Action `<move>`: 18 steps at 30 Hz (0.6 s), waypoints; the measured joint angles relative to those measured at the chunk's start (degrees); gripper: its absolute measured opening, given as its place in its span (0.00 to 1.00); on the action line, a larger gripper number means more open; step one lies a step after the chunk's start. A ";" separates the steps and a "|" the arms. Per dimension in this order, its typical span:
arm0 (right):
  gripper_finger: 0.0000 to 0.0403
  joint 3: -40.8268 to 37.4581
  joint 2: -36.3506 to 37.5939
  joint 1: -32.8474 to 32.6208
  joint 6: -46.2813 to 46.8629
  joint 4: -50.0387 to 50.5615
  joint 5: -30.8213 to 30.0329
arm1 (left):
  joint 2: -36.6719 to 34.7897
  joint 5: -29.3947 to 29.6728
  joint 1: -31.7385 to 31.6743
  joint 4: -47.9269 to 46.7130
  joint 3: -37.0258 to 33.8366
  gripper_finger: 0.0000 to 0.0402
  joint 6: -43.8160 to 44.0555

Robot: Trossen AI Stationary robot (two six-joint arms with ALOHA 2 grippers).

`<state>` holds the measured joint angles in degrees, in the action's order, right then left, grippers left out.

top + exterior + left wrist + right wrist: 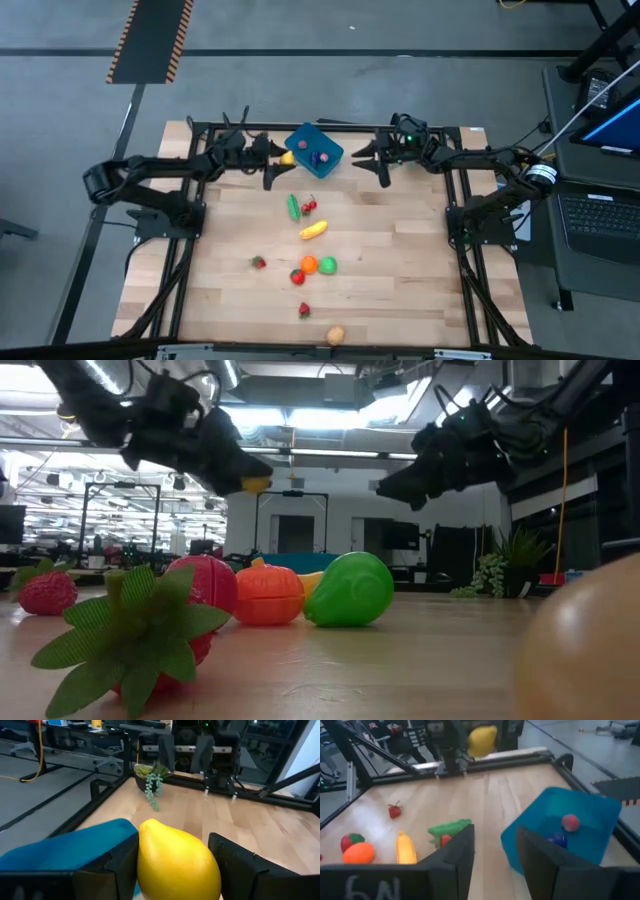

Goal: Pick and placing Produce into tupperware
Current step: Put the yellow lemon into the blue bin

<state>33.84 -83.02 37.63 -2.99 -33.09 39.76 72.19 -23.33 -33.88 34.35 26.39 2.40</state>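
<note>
At the far edge of the table (400,300), the left gripper (283,158) holds a yellow lemon (175,862) clamped between its two fingers (120,865), just beside the left rim of the blue container (314,149). The container lies to the gripper's right and slightly ahead of it, turned at an angle to the table edges, with two pink pieces (570,822) and a dark blue piece (556,839) already inside. Seen from the left wrist, the blue wall sits right against the lemon's side, so the lemon is at the rim but does not yet look to be over the opening. My judgement is that a short sideways carry toward the right arm would bring it above the hollow before release.

The right gripper (372,157) hovers on the container's other side, its fingers spread apart and empty, pointing back across the table. It is about as near the container as the left one, but it has nothing to drop.

The other produce lies well apart from both grippers, nearer the table's middle and front: a green pod (293,207), a banana (314,230), an orange piece (309,265), a green pepper (327,264) and a strawberry (258,262).
</note>
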 joint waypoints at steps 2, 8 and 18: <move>0.36 -0.66 0.00 0.01 -0.28 0.38 -0.01 | 2.94 -0.50 -0.81 -0.01 2.70 0.51 -0.11; 0.36 -1.37 0.00 -0.02 -1.97 0.91 -0.01 | 14.09 -0.46 -1.29 -3.65 12.35 0.51 -3.85; 0.36 -1.39 0.00 0.00 -4.63 7.61 -1.63 | 24.50 2.71 -4.79 -18.54 28.62 0.51 -6.68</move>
<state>32.45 -83.02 37.63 -7.62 -25.48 38.13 96.69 -20.62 -38.66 15.81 55.02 -4.28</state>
